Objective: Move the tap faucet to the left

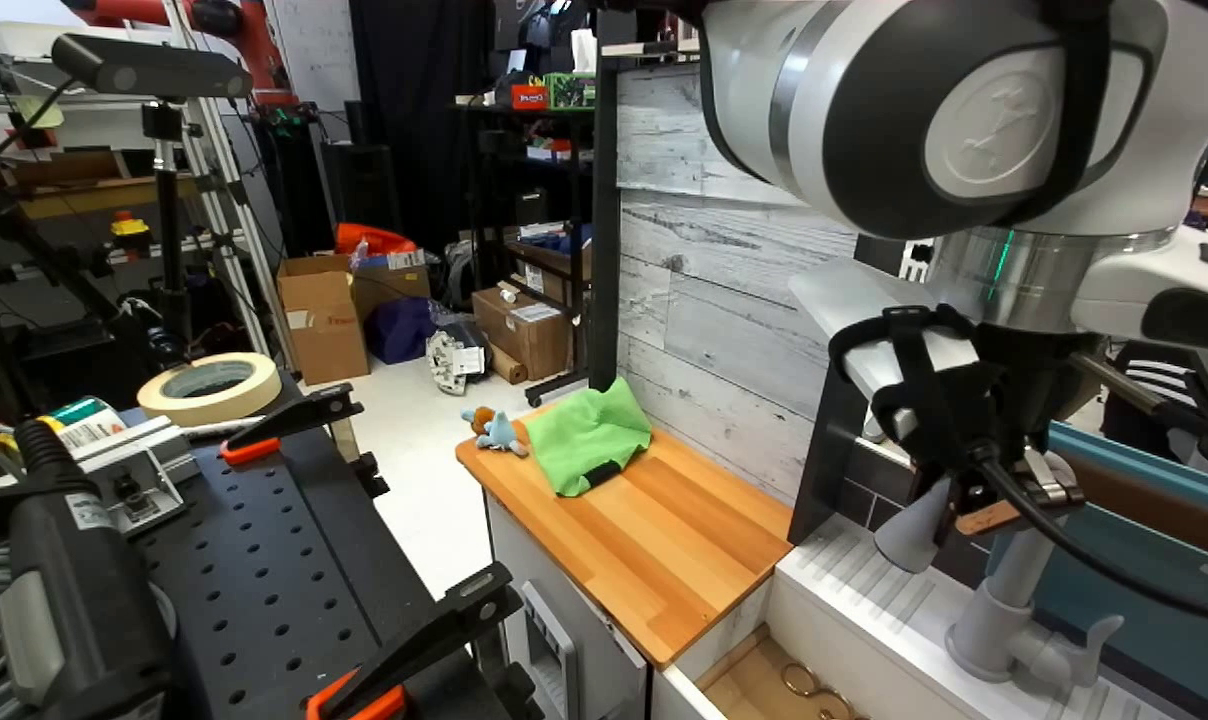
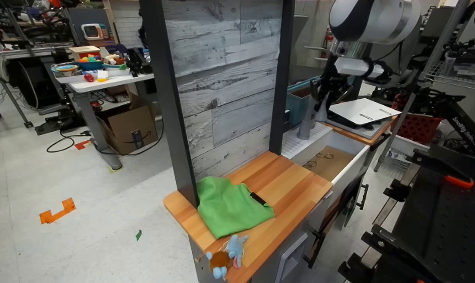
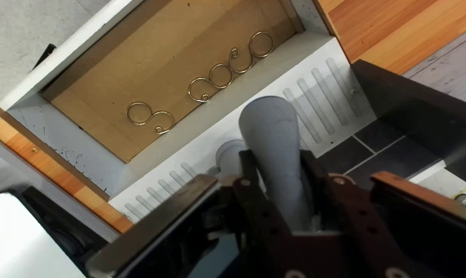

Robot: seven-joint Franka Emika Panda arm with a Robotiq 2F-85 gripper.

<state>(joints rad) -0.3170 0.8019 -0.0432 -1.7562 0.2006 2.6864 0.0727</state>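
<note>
Faucet (image 3: 269, 131): stands upright on the grooved white ledge (image 1: 844, 575) alongside the basin (image 3: 121, 77), its lever (image 1: 1088, 655) at the foot and, in both exterior views, its spout mouth pointing down beside the upright. Tool (image 3: 277, 156): pinching the spout, one finger (image 3: 308, 166) against each side of it in the wrist view, the mouth projecting past the fingertips. The bend is partly hidden by the tool in an exterior view. The arm (image 1: 964, 120) is positioned above. Basin: three wire scrolls (image 3: 211, 80) lie on the brown floor, along the side nearest the ledge; two are close together, the third apart; whether the two touch cannot be determined. Tabletop (image 1: 704, 540): wood, adjoining one end of the basin; carries a crumpled green cloth (image 2: 229, 208) with a black patch, near the plank panel (image 2: 229, 78), and a blue-and-brown soft toy (image 2: 223, 257) at the corner, just beside the cloth. Across the basin from the tabletop is a white board (image 2: 363, 110). In both exterior views a teal bin (image 1: 1154, 560) shows behind the faucet. On a black bench (image 1: 284, 520), a tape roll (image 1: 209, 405) lies flat near a clamp (image 1: 309, 410).
</note>
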